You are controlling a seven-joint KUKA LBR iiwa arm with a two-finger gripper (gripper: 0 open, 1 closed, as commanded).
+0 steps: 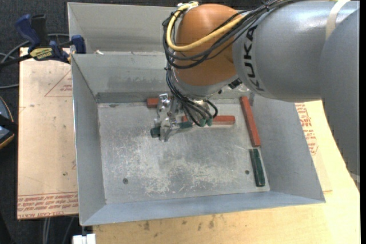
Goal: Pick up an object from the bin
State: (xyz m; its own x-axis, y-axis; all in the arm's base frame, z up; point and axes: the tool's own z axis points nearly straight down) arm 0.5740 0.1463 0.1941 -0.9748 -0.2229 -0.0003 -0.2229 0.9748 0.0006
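Red bar (224,120), arm (297,48) angled down — beside it

Grey arm (297,48) angled down, end effector (164,124) low

Item: small dark-green piece (155,132), lying flat.
Location: floor of the bin (189,177), left of centre, just beside my gripper (166,126).
Contact: cannot tell whether I touch it.

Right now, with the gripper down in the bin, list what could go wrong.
One: the gripper sits low near the short red bar and could shove it aside rather than grip it. Two: the cables hanging under the wrist reach down next to that bar and might snag or drag it.
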